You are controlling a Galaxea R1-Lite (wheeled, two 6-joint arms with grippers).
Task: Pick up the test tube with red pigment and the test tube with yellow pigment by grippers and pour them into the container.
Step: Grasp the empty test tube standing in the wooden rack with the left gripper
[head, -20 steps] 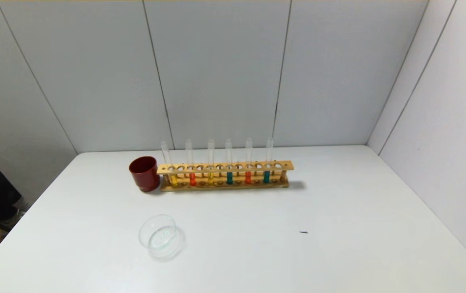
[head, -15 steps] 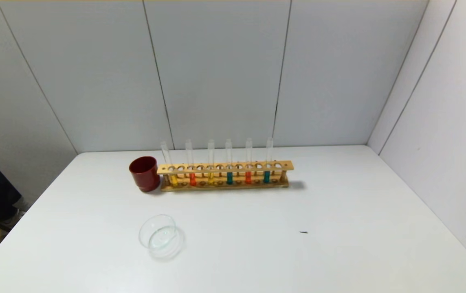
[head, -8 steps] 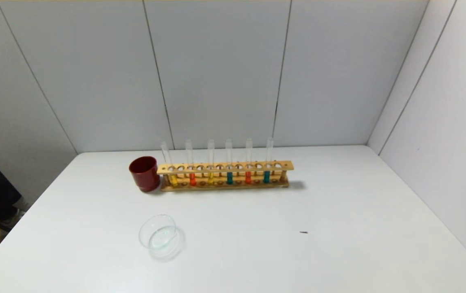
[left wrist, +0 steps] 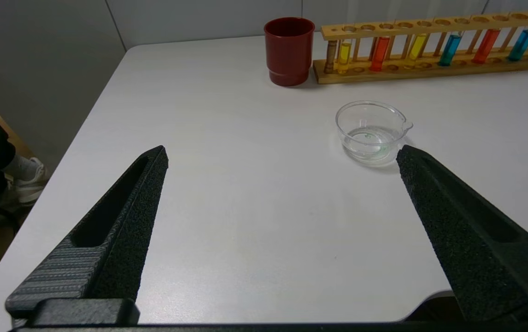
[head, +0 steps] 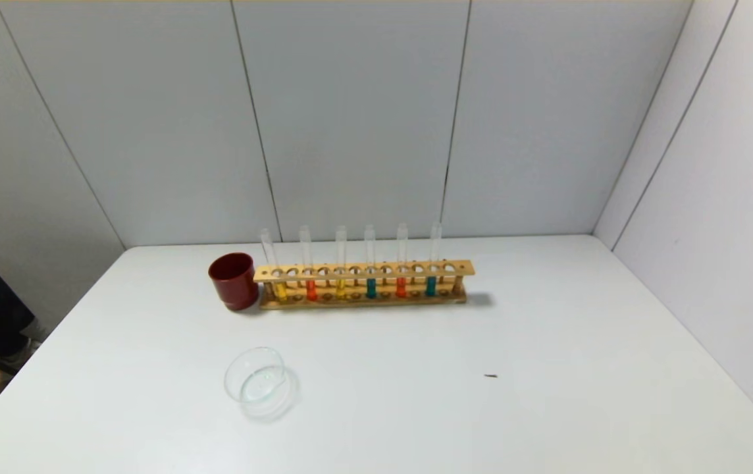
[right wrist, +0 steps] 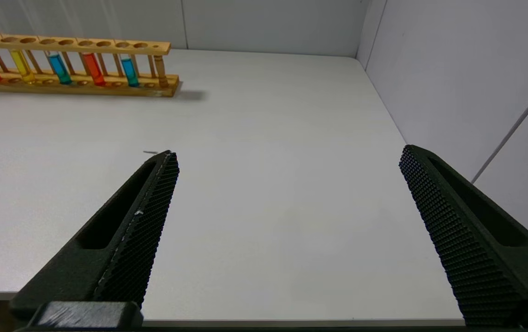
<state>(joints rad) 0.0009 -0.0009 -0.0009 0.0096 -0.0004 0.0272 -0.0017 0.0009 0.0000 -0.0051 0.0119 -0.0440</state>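
Several glass tubes stand in a wooden rack at the table's back. Two hold orange-red liquid: one second from the left, its twin farther right. Two hold yellow liquid: the leaning leftmost one and the third; I cannot tell which is deeper. The clear glass container sits in front of the rack's left end, also in the left wrist view. My left gripper is open and empty near the front edge. My right gripper is open and empty at the front right.
A dark red cup stands against the rack's left end. Two teal tubes stand in the rack. Grey walls close the back and right. A small dark speck lies mid-table.
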